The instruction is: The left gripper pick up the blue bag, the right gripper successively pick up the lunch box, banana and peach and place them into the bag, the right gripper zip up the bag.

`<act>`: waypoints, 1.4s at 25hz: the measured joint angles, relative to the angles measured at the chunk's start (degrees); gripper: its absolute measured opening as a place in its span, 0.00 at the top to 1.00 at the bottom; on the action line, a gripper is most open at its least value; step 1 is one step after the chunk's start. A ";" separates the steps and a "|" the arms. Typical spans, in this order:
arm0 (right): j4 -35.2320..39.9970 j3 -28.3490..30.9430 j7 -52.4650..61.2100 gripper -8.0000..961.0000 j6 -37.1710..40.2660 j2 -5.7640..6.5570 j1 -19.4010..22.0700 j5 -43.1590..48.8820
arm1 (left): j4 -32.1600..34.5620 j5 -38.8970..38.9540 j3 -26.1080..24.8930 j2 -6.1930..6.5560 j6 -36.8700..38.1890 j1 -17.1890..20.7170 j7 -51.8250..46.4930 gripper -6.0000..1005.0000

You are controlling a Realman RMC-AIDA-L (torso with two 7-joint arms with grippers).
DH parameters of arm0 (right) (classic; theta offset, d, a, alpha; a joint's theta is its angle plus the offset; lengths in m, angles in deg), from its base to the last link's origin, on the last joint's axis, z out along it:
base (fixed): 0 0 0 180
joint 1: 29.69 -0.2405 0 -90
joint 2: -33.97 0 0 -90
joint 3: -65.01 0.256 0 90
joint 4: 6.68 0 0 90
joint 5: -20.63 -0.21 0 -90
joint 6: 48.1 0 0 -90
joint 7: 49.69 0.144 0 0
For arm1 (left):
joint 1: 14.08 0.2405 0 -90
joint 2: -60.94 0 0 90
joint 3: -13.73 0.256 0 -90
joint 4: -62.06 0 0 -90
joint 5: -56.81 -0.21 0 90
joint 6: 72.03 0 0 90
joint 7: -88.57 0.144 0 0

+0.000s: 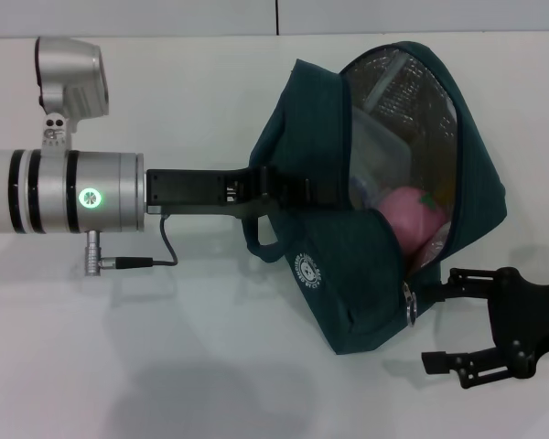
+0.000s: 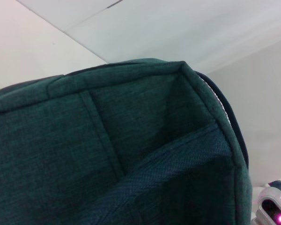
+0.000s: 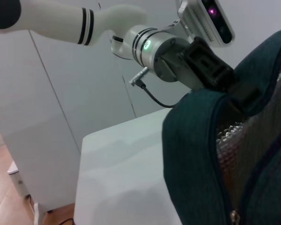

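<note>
Held aloft by the left gripper clamped on its rim, the blue bag already holds the peach, so the spread-fingered right gripper must catch the zipper pull and zip.

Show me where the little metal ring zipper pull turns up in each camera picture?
Head view: the ring pull hangs at the blue bag's near lower edge, beside the right pincer.
Left wrist view: not visible.
Right wrist view: bottom edge, on the zipper.
Shared landmark: the bag's foil lining.
</note>
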 joint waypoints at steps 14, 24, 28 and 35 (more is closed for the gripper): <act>-1.50 -9.29 -0.30 0.08 -3.45 -0.10 -0.81 -5.62 | 0.20 0.00 0.01 0.00 -0.03 0.00 0.00 0.96; -1.42 -8.79 -0.34 0.08 -3.50 0.33 -0.24 -6.62 | 0.11 0.01 -0.09 0.00 -0.02 0.00 0.00 0.96; -1.60 -9.75 -0.34 0.08 -3.19 -0.06 -0.56 -6.79 | 0.11 0.01 -0.09 0.00 -0.02 0.00 0.00 0.96; -1.62 -14.40 -0.35 0.08 -2.49 -0.18 -0.51 -11.05 | -0.09 0.01 -0.09 0.00 -0.02 0.00 0.00 0.96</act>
